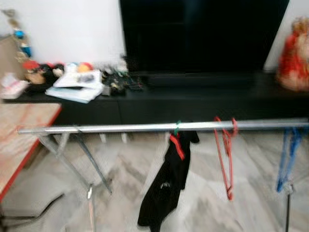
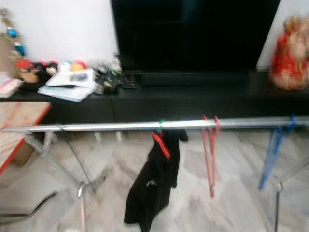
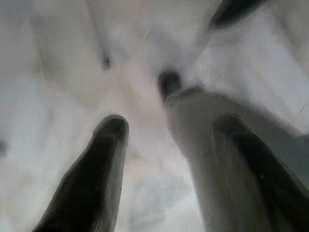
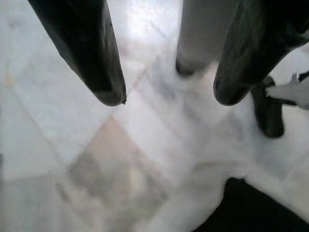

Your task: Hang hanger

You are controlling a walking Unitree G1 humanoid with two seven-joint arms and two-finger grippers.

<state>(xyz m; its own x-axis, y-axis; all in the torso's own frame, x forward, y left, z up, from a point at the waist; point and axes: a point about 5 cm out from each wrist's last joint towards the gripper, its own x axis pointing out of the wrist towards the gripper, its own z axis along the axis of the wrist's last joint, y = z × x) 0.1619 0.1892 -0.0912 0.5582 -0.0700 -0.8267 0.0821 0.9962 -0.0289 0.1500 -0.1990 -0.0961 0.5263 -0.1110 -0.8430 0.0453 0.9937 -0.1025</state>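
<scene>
Right gripper: fingers parted, empty, over marble floor. Left gripper: parted, empty. Red hanger: hooked on silver rail, long axis vertical, tip down. Beside: black garment, blue hanger.

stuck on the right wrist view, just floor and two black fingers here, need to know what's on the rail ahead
Observer: The silver rail carries four hangers. A green hanger with a black garment hangs near the middle.
Operator: any empty hangers
Observer: Yes, a bare red hanger hangs to the right of the garment, and a blue hanger further right.
Operator: free space on the rail?
Observer: The rail's left stretch, from its crossed legs to the garment, holds only a dark hanger near the legs.
Operator: is my left hand carrying anything
Observer: The left gripper is open over pale floor, nothing between its fingers.
</scene>
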